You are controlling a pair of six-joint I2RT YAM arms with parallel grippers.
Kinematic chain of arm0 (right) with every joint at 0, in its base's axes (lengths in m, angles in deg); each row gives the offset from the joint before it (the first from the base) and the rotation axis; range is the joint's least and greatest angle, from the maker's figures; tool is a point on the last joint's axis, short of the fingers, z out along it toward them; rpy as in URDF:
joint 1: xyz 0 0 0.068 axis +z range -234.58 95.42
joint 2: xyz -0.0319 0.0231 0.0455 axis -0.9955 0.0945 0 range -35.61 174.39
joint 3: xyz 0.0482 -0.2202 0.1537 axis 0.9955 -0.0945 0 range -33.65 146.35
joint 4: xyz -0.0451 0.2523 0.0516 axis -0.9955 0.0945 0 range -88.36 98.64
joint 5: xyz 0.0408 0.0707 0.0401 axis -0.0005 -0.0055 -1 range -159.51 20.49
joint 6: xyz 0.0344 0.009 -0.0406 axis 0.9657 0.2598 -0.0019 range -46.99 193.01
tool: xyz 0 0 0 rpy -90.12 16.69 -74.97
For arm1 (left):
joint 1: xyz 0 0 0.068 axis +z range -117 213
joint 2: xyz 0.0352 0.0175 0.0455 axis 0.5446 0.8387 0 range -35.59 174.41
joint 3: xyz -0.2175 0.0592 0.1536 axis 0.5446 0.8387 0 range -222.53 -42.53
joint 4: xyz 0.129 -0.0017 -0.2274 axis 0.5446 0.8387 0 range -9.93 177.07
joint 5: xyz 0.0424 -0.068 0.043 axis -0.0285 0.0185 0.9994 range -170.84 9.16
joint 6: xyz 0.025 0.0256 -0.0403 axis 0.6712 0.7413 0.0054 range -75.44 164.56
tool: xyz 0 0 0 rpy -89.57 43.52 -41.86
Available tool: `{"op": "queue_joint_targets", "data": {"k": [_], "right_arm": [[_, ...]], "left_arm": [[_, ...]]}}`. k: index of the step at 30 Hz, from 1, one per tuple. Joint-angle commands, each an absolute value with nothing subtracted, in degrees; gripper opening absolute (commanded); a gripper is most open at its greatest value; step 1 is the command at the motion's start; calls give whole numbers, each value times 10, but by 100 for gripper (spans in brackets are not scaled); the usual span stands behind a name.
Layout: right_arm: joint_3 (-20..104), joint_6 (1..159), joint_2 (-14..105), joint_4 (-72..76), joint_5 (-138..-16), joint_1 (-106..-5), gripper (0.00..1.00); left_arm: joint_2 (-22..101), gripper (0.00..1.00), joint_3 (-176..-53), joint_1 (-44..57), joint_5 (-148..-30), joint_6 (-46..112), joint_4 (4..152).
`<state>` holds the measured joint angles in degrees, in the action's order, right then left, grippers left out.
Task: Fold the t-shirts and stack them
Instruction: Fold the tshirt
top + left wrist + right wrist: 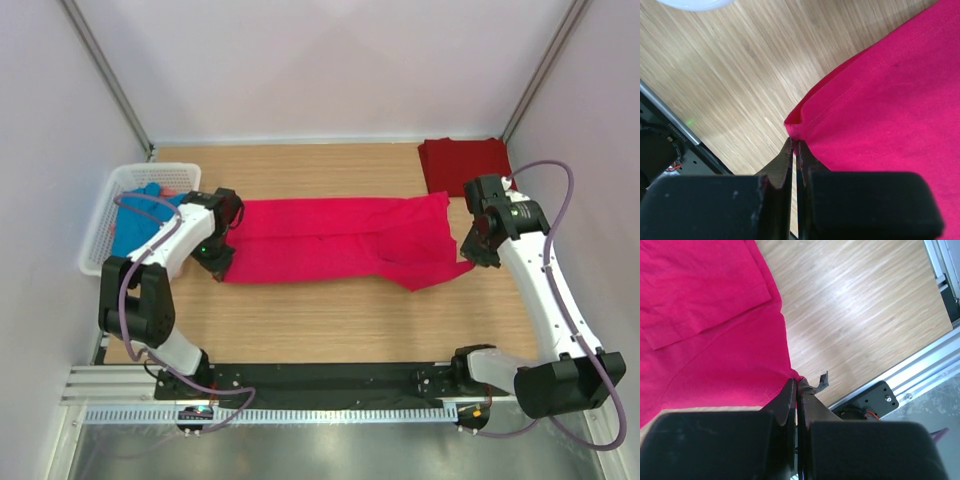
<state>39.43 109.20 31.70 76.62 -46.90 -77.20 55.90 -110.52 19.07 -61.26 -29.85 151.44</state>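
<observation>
Pink-red t-shirt (pixel 320 240) spans the middle; basket (pixel 95 245) blocks left; near table (pixel 340 320) open.

Blue t-shirt (pixel 148 193) partly hidden by left arm (pixel 175 245), corner of dark red t-shirt (pixel 455 165) behind right arm (pixel 535 270)

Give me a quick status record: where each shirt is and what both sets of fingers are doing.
bright red shirt: spread across the middle of the table, folded over itself at its right end
left fingers: shut on the shirt's near left corner
right fingers: shut on the shirt's near right corner
dark red shirt: folded, at the table's far right corner
blue shirt: bunched in the white basket at the left edge
</observation>
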Motion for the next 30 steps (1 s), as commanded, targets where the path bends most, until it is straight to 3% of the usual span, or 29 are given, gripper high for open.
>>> {"op": "queue_joint_targets", "data": {"k": [1, 8, 18, 30], "right_arm": [[373, 1098, 311, 758, -464, -773, 1], [380, 1084, 367, 689, -474, -773, 1], [525, 1039, 551, 654, -433, -775, 1], [606, 1015, 655, 607, -449, -800, 1]], "left_arm": [[548, 0, -1103, 188, -578, -294, 1507], [623, 0, -1171, 187, -575, -261, 1492], [753, 0, -1337, 186, -528, -235, 1563], [844, 0, -1432, 187, -503, -250, 1618]]}}
